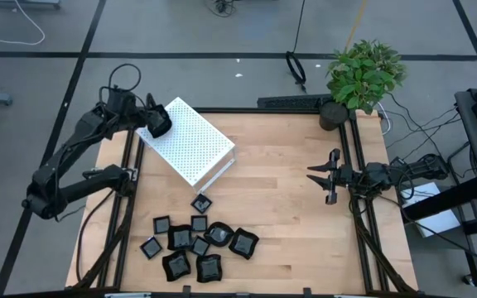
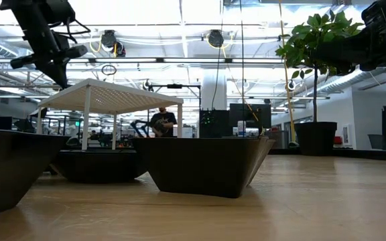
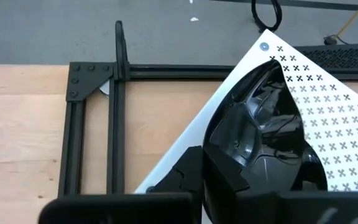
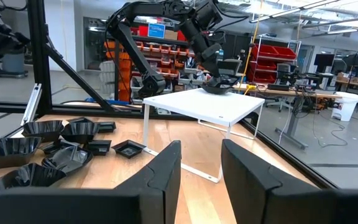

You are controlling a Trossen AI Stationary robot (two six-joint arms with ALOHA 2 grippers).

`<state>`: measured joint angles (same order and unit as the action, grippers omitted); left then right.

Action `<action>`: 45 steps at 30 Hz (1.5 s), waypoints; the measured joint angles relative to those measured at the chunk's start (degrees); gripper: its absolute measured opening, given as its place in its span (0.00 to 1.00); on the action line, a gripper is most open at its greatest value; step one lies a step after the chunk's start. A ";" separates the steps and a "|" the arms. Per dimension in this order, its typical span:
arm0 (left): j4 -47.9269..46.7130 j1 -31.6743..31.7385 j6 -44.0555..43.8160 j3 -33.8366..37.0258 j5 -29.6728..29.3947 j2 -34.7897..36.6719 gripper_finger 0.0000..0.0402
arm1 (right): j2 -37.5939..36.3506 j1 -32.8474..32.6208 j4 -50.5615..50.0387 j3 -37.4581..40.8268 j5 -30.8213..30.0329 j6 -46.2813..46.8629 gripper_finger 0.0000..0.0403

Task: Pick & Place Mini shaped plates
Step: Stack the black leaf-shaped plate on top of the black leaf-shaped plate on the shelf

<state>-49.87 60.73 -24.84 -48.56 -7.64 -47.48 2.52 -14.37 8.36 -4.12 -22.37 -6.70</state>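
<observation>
While the left gripper [image 1: 159,122] holds a black plate [image 3: 263,134] right over the white perforated box [image 1: 190,141], the remaining plates [image 1: 199,243] sit clustered at the worktop's near edge; right gripper [image 1: 323,175] idles open.

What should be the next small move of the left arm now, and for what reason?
Probably open and release. The left gripper holds a black plate right at the top of the white perforated box, apparently resting there. The other plates wait at the near edge; the right gripper waits open.
</observation>
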 joint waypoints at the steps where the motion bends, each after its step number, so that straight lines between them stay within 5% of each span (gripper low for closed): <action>1: 0.00 0.00 0.49 0.00 0.00 0.00 0.03 | 0.00 0.02 0.00 0.00 0.00 0.00 0.25; 17: -0.13 0.00 0.23 0.00 2.34 -0.02 0.02 | 0.00 0.02 0.00 0.00 0.00 0.00 0.25; 28: 0.10 -0.22 2.26 0.00 3.74 0.47 0.27 | 0.00 0.02 0.00 0.00 0.00 0.02 0.25; 36: 0.83 -2.21 3.88 -0.72 3.88 5.31 0.34 | 0.02 0.02 0.00 0.00 0.00 0.02 0.25; 45: 7.57 -9.13 5.09 -1.38 24.14 13.32 0.34 | 0.02 0.02 0.00 0.00 0.00 0.02 0.25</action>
<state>-42.30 51.60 -19.76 -49.93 16.50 -34.17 2.55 -14.35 8.36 -4.12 -22.37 -6.68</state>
